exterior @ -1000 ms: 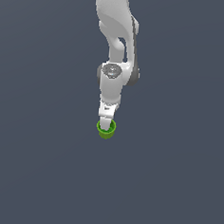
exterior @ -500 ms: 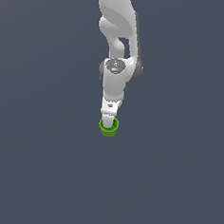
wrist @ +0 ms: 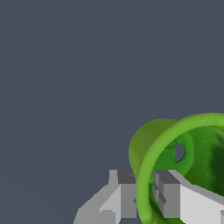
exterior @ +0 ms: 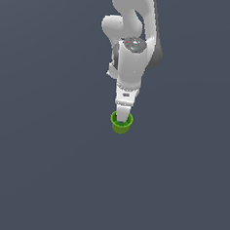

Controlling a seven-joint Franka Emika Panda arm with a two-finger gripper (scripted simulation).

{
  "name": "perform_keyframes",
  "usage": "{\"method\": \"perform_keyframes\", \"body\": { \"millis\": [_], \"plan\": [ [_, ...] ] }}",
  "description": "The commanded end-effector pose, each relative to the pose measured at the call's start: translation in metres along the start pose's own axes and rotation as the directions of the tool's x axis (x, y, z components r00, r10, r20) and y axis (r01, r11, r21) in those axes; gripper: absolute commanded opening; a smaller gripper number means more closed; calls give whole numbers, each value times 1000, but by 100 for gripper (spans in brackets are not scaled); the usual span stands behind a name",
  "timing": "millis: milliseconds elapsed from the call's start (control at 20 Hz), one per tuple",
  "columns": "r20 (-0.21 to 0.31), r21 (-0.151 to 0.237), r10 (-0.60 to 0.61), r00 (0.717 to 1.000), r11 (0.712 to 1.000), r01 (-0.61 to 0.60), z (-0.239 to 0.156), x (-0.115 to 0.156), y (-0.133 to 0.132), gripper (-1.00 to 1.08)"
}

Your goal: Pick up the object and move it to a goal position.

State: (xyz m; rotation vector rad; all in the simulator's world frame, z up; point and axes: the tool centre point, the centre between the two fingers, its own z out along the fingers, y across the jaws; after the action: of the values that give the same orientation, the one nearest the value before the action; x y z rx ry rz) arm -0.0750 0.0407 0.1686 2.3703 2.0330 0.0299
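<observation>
Just below the centre of the exterior view, the green cup [exterior: 121, 123] sits at the tip of the white arm [exterior: 132, 55], which reaches down from the upper middle of the frame over a plain dark grey surface [exterior: 39, 169]. The gripper [wrist: 143, 197] is clamped on the cup's flared rim, one finger [wrist: 168, 194] inside the bowl and the other outside, in the wrist view's lower right area.

A bare simulated scene, not any real room: flat, featureless slate-grey ground [exterior: 44, 170] fills both views, and the white arm [exterior: 131, 59] and green cup [exterior: 121, 123] are smooth, blocky renders without texture.
</observation>
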Motion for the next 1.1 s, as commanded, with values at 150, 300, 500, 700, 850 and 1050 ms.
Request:
{"method": "perform_keyframes", "body": {
  "millis": [150,300,500,700,850,1050],
  "plan": [
    [-2,-2,-2,1000,1000,2,-56,31,-3,-100],
    [-2,-2,-2,1000,1000,2,-83,45,-4,-100],
    [-2,-3,-1,1000,1000,1,-112,61,-4,-100],
    [-2,-3,0,1000,1000,0,-133,72,-4,-100],
    [-1,-3,0,1000,1000,0,-143,77,-4,-100],
    [-1,-4,1,1000,1000,-1,-149,80,-3,-100]
  ]
}}
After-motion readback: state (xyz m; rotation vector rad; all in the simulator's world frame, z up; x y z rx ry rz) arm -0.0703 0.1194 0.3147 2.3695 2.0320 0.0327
